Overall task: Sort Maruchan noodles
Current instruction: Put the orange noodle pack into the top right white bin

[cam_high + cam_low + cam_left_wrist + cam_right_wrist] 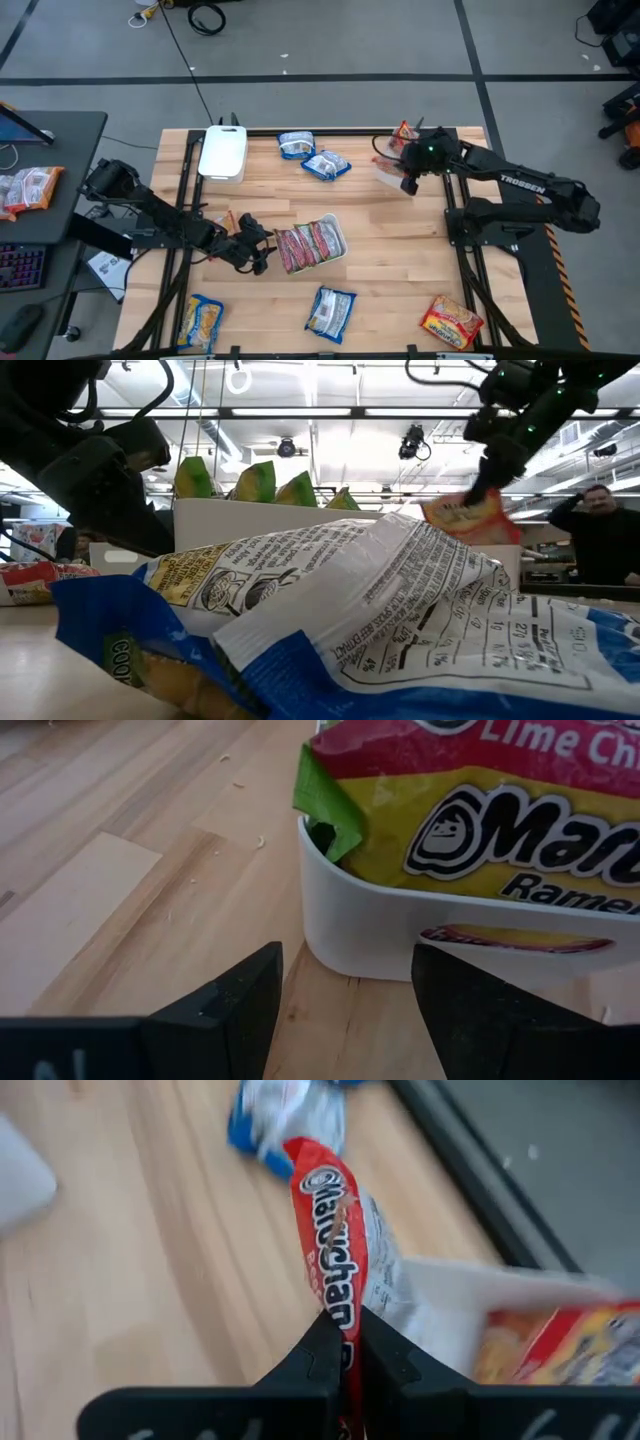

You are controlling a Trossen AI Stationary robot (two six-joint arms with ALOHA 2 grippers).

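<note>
A grey concrete floor with dark taped lines surrounds the wooden table. At nine o'clock stands a dark desk; black cables coil at twelve. Ceiling strip lights glow overhead.

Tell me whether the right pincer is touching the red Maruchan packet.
Touching. The right wrist view shows the right pincer shut on the red Maruchan packet, both dark fingers pressed against its edge with no gap.

Noodle packets — glossy crinkled plastic; table — pale smooth wood; tray — matt white plastic
</note>
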